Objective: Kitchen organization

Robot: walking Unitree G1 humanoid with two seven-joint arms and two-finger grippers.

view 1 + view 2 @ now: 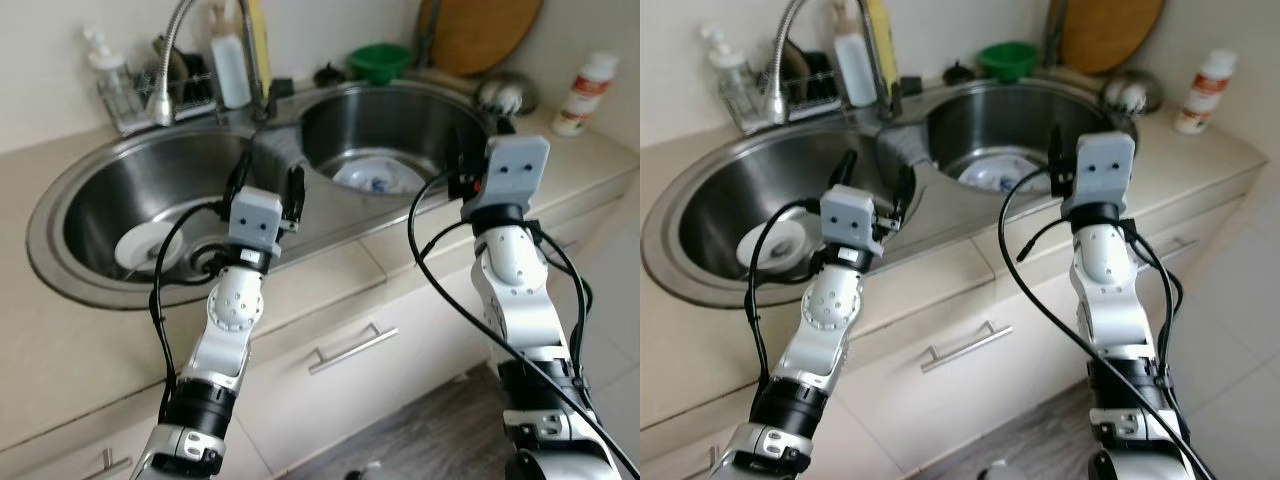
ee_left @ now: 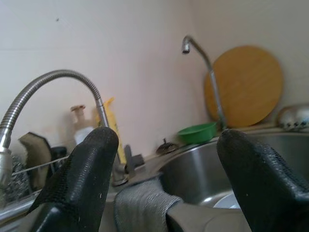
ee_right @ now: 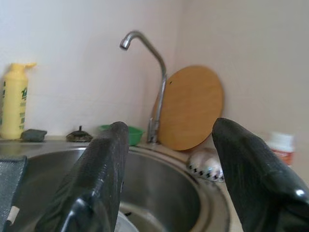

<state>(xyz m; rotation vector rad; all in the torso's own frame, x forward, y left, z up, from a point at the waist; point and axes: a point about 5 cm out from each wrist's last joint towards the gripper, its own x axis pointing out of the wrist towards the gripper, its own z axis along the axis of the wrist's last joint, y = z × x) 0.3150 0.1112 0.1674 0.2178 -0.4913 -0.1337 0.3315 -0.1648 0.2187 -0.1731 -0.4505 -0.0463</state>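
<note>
Head view: left end effector (image 1: 268, 190) hovers over the sink divider, released, nothing in it. White plate (image 1: 145, 245) sits in the left basin, below and to its left. Right end effector (image 1: 475, 160) is at the right basin's near rim, also released and empty; patterned plate (image 1: 378, 177) lies just to its left.

Left wrist: grey cloth (image 2: 142, 203) drapes the divider right under the fingers (image 2: 82, 179).

Right wrist: fingers (image 3: 96, 179) spread, basin below. Advice: descend slowly, take a plate by its rim.

I'm in a home kitchen: a steel double-bowl sink (image 1: 300, 215) set in a beige surface (image 1: 60, 350), curved chrome tap (image 1: 175, 50), round wooden chopping board (image 1: 485, 30), white handled drawers (image 1: 350, 350) below.
</note>
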